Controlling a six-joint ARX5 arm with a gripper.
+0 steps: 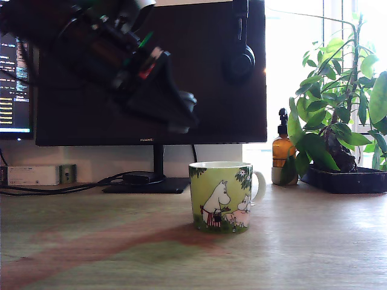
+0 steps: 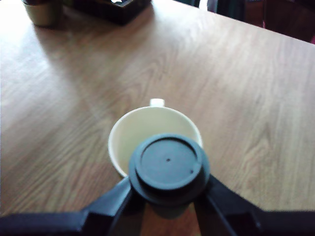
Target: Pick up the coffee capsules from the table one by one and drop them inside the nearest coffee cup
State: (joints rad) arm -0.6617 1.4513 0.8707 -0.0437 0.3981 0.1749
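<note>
Above the wide, light wood-grain table, the robot's black gripper hangs in the air in front of a big dark monitor, up and toward the exterior view's left of the light green ceramic mug with white cartoon figures and a white handle. The arm is blurred in that view, so I go by the wrist view for the grasp: the two dark fingers are clamped on a small dark grey tapered coffee capsule, whose flat round face is turned to the camera.

To my eye this is the carry-and-drop step. In the wrist view the capsule sits partly over the mug's pale opening, covering its near rim, though the exterior view suggests the gripper is not yet squarely above it. The next move, I would judge, calls for lining the capsule up over the middle of the mouth and perhaps lowering a little before the fingers part, so it does not clip the rim and bounce onto the wood.

The part of the mug's cream inside that shows looks empty; the rest is hidden behind the capsule. No other capsule shows on the table. An amber pump bottle and a leafy plant in a dark tray stand well behind, toward the exterior view's right.
</note>
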